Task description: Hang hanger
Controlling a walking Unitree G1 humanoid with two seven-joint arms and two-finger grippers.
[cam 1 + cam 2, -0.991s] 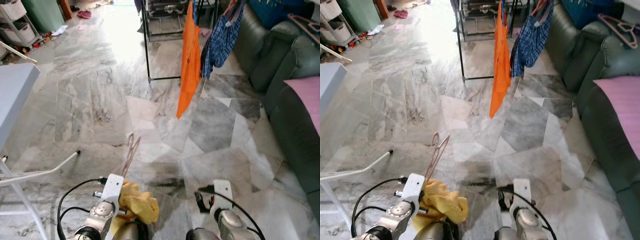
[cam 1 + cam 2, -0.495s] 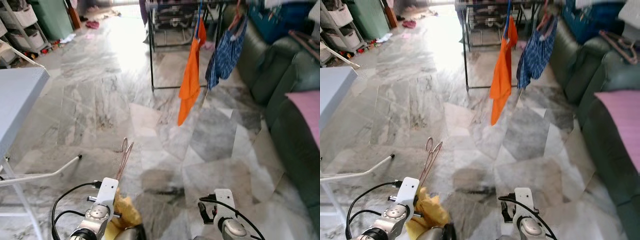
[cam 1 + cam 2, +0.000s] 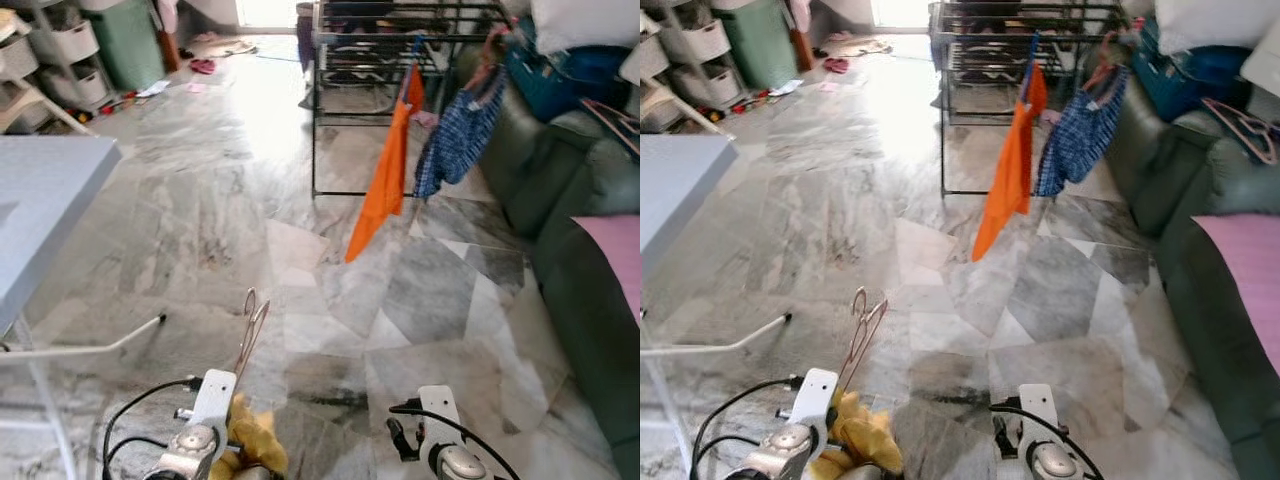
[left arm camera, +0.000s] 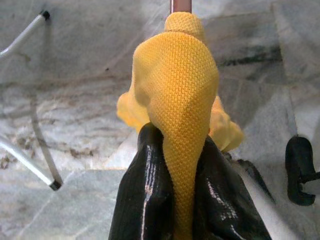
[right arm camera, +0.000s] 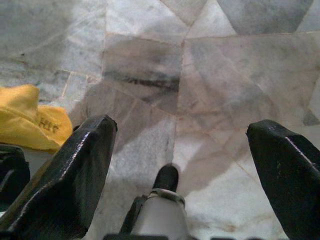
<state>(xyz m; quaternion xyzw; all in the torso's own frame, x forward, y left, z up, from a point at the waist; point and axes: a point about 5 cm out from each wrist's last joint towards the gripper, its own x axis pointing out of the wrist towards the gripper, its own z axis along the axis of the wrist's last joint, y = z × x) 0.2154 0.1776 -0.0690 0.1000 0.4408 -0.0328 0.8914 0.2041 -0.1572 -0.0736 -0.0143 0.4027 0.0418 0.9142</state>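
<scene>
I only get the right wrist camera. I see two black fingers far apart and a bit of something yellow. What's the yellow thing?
Observer: It's a yellow cloth on a hanger. The left gripper is shut on it.
Operator: Where does it go?
Observer: A black drying rack stands ahead, across the marble floor.
Operator: Is anything on it already?
Observer: Yes, an orange garment and a blue checked garment hang from it.
Operator: What's next to us?
Observer: A dark green sofa runs along the robot's right side.
</scene>
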